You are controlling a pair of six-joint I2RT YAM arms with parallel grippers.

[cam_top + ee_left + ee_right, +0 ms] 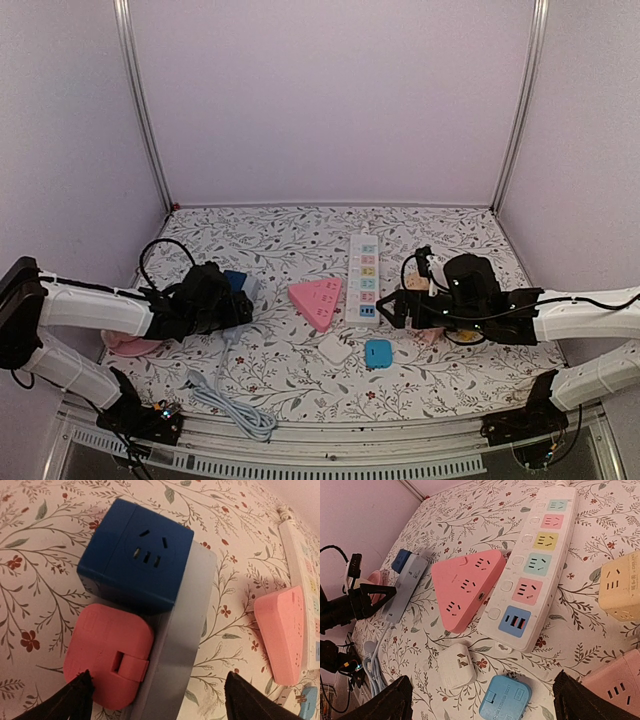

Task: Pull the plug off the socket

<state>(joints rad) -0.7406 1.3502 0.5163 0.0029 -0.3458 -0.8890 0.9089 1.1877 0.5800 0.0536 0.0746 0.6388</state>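
Note:
A grey power strip [187, 630] lies on the floral table, also seen in the top view [243, 297]. A dark blue cube plug [137, 555] sits on its far end [236, 280]. A pink flat plug [107, 655] lies against the strip's left side; I cannot tell whether it is plugged in. My left gripper [160, 700] is open just above the strip's near part, one finger by the pink plug, the other right of the strip [228, 303]. My right gripper [480, 700] is open and empty over the loose plugs [392, 310].
A long white multicolour strip [363, 278], a pink triangular socket [318, 300], a white plug [336, 348] and a light blue plug [378, 353] lie mid-table. A cream cube [622, 590] and a pink cube [615, 680] sit by the right gripper. The grey cable [230, 400] coils near the front edge.

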